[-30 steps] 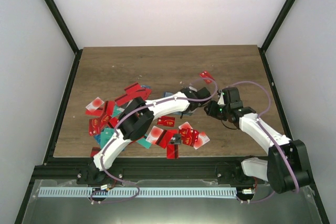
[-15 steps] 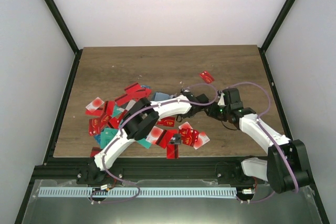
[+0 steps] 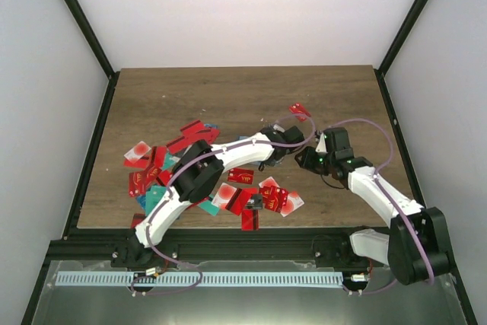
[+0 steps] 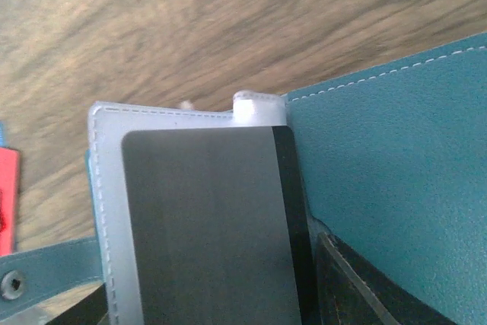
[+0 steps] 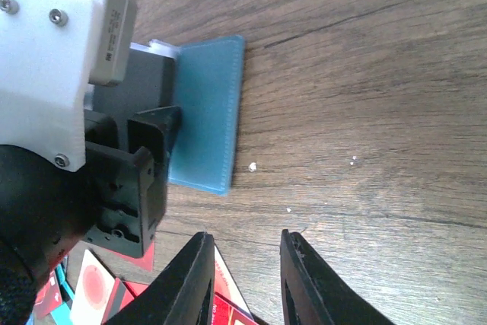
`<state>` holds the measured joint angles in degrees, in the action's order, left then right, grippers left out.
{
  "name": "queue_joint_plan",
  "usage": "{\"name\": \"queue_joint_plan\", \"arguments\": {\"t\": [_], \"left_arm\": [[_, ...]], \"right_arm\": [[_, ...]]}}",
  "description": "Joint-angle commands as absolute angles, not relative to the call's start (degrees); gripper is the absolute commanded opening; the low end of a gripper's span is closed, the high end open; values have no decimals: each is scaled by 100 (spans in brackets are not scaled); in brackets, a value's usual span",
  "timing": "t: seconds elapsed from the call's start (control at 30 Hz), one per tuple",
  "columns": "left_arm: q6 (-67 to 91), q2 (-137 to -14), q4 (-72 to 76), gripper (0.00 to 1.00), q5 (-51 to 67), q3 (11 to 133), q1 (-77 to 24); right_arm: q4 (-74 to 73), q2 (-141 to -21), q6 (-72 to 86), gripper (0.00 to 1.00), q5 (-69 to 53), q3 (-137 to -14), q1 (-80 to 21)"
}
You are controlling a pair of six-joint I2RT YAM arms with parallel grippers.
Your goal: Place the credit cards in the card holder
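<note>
Your left gripper (image 3: 278,146) is reaching out to the middle of the table (image 3: 228,89) and sits low over the card holder (image 5: 205,112). The holder lies opened flat on the wood, just beyond the right gripper (image 5: 245,243).

In the left wrist view, a dark card (image 4: 213,226) lies face-up against the holder's pale blue inner panel (image 4: 106,203), with its top edge just short of the panel's stitched rim. The teal outer flap (image 4: 388,173) spreads away to the right of it. A teal strap with a snap (image 4: 11,285) runs off the lower left corner.

You cannot tell from any view whether your left fingers are pinching the dark card or merely standing beside it, because the view is too close and the fingers are mostly out of frame.

Your right gripper's fingers (image 5: 194,279) are spread apart with bare wood and the edge of a red card between them. They point toward the holder's near edge without touching it.

The rest of the credit cards (image 3: 141,150) are scattered over the left and near-centre of the table, mostly red with a few teal, and some lie under the left arm. One red card (image 3: 299,110) lies alone, beyond both grippers.
</note>
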<state>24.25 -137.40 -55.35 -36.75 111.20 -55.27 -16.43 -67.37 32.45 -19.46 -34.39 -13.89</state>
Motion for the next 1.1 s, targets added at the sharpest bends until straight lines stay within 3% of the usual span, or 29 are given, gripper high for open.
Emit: {"name": "queue_joint_plan", "arguments": {"t": [0.0,0.37,0.6,0.77,1.07], "left_arm": [[2222,-13638,-4906,51,-2165,10751,-5528],[2182,-11957,-3332,59,34,9176,-4759],[2107,-11433,-2912,59,528,8444,-4258],[2004,-11419,-2863,50,451,8297,-4178],[1904,-11310,-2752,45,345,7974,-4029]], "right_arm": [[-1634,-6575,3282,26,-2063,-3774,-1334],[-1312,-7050,3305,30,-2655,-4080,-1336],[-835,-7578,3309,33,-3371,-4038,-1338],[-533,-7973,3381,33,-3686,-4148,-1387],[-510,-8454,3335,33,-3343,-4454,-1999]]}}
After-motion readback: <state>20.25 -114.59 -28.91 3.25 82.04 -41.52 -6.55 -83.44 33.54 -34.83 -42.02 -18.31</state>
